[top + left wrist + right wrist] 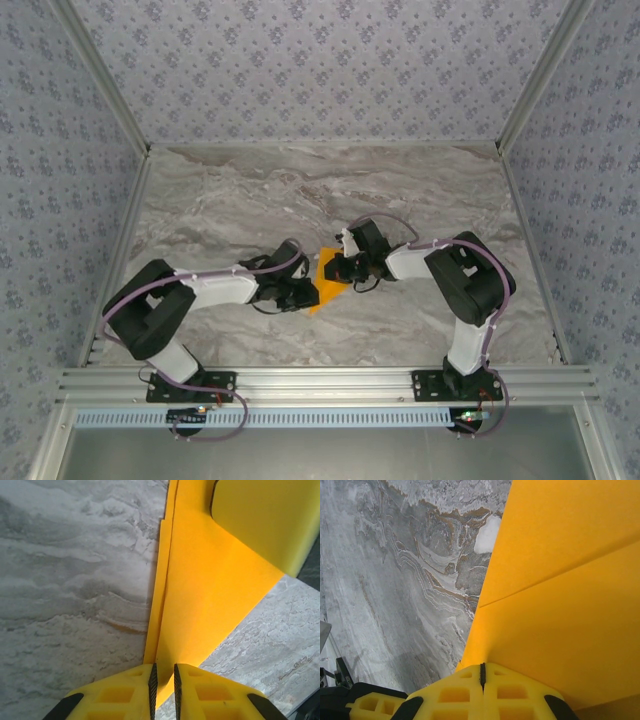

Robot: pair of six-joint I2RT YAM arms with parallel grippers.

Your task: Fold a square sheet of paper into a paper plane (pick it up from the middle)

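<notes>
The square sheet of paper (325, 275), bright orange and already creased into layers, lies on the worktop (250, 190) near its middle, between the two arms. It looks thin, light and limp, easy to crumple or tear, so grips belong on folded edges, where the layers stiffen it. The left gripper (164, 672) has narrow jaws around a folded edge; the right gripper (481, 672) has jaws pressed together on the sheet.

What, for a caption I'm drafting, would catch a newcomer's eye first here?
The bright orange sheet, folded and creased, stands out against the grey marbled table, near its middle. The left hand is still part open at its layered edge. The right hand is shut tight on it from the other side.
</notes>
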